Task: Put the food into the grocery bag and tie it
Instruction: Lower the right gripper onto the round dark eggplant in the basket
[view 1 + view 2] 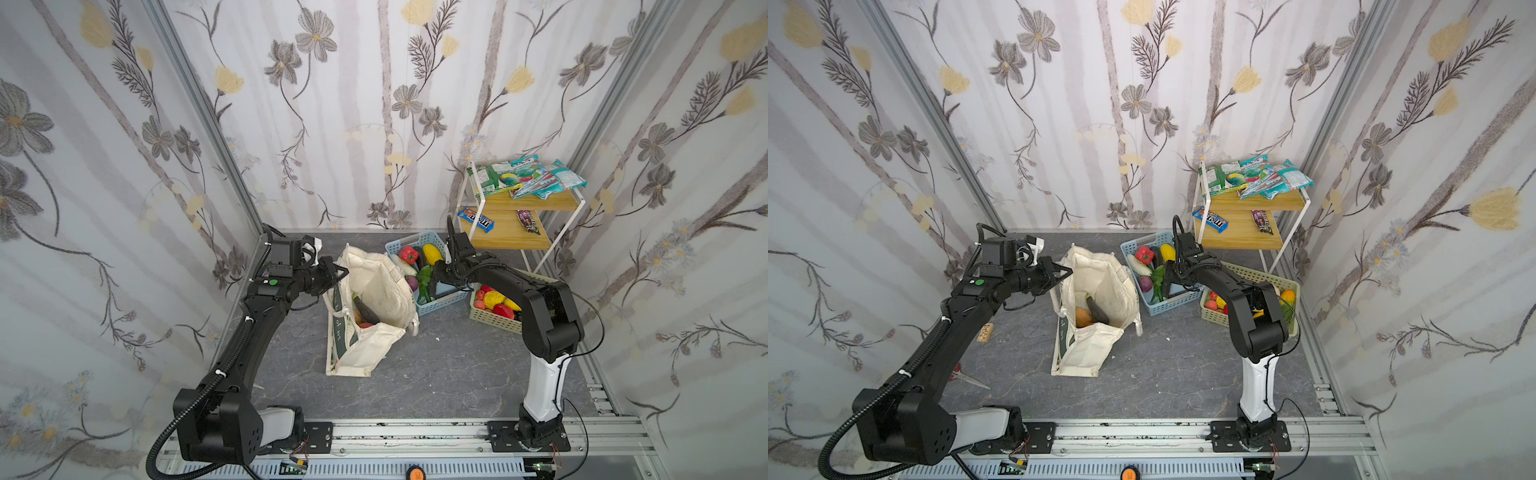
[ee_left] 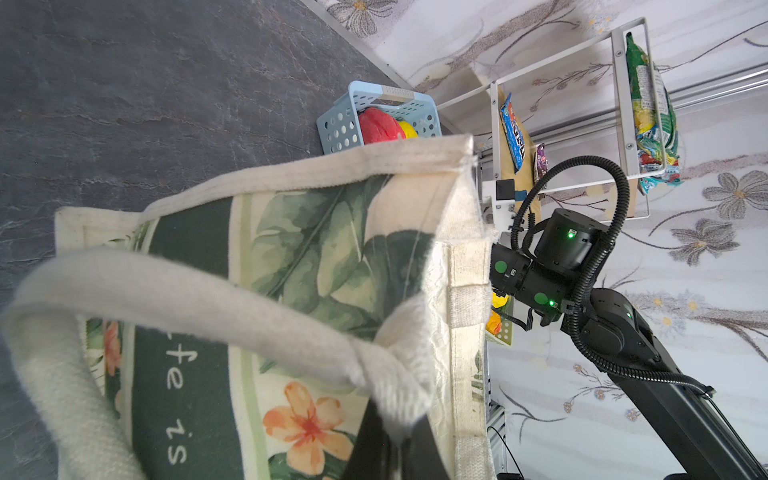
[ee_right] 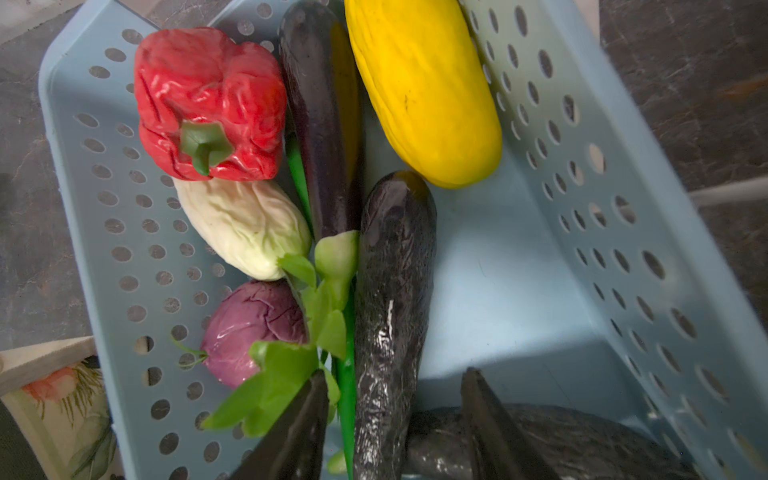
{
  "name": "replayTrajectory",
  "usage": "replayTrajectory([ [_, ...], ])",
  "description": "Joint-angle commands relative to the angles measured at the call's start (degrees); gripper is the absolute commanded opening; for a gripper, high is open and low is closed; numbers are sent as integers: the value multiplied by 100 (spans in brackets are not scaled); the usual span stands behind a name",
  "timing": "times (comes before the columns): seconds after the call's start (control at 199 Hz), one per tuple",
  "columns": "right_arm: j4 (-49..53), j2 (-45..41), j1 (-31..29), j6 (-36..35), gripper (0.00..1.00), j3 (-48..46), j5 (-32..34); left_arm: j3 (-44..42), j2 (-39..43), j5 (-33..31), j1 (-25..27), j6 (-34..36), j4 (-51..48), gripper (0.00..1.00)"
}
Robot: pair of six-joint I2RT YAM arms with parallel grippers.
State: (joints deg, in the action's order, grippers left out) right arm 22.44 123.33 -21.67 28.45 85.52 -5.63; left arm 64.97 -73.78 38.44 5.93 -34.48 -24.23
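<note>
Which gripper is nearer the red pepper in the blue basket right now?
Right. The right gripper is inside the blue basket that holds the red pepper. The left gripper is on the far side of the grocery bag, holding it.

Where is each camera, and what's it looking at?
Top views: high up front, looking down; left gripper holding grocery bag, right gripper in blue basket.
Left wrist: on left arm, facing the bag's printed side; own gripper, right arm beyond.
Right wrist: on right arm, looking into the basket; own gripper astride a dark vegetable.
Shared: red pepper in every view.
</note>
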Motion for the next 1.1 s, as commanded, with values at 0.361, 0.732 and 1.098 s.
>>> replayTrajectory([
  [0.361,-187,542,58,51,53,430,-151,42,-3,6,-2,72,156,0],
  [0.732,-213,827,67,45,54,520,-271,33,-21,-4,-5,39,184,0],
  [1.098,-208,1173,57,46,54,653,-325,7,13,-12,-5,33,171,0],
])
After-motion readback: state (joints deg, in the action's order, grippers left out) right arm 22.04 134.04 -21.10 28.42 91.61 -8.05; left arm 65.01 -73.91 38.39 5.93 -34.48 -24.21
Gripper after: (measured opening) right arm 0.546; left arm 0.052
